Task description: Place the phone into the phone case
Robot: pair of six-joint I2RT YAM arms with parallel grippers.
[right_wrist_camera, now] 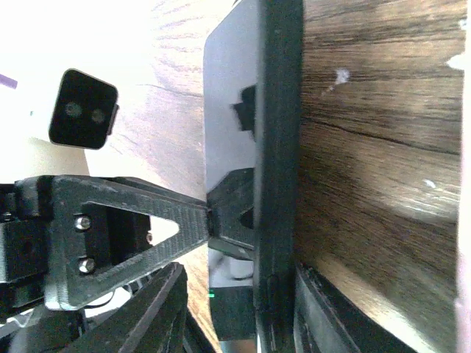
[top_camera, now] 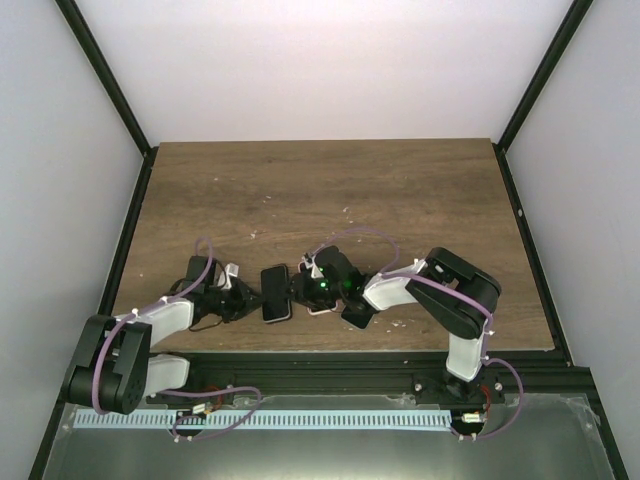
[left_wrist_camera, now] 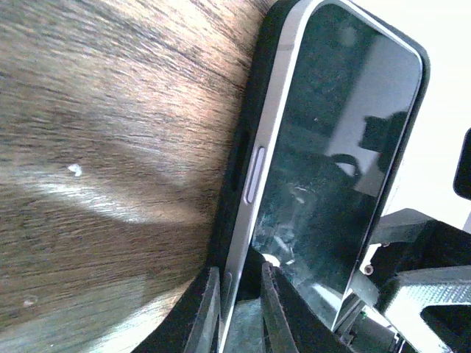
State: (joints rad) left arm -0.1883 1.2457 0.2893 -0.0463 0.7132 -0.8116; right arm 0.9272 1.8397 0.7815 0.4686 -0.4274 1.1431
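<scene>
Phone (top_camera: pixel 277 292) at table's (top_camera: pixel 330 190) six o'clock, seemingly seated in case (right_wrist_camera: pixel 278 147) | left gripper (left_wrist_camera: pixel 241 283) pinches its edge | right gripper (right_wrist_camera: pixel 250 312) straddles it, grip unclear | last pressing-in may remain

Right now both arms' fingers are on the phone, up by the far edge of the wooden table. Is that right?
No: the phone is by the near edge of the wooden table, not the far one, as the top external view shows. The left fingers and right fingers are on it.

Wooden table (top_camera: pixel 400 200), phone (top_camera: pixel 277 293) near front edge
</scene>
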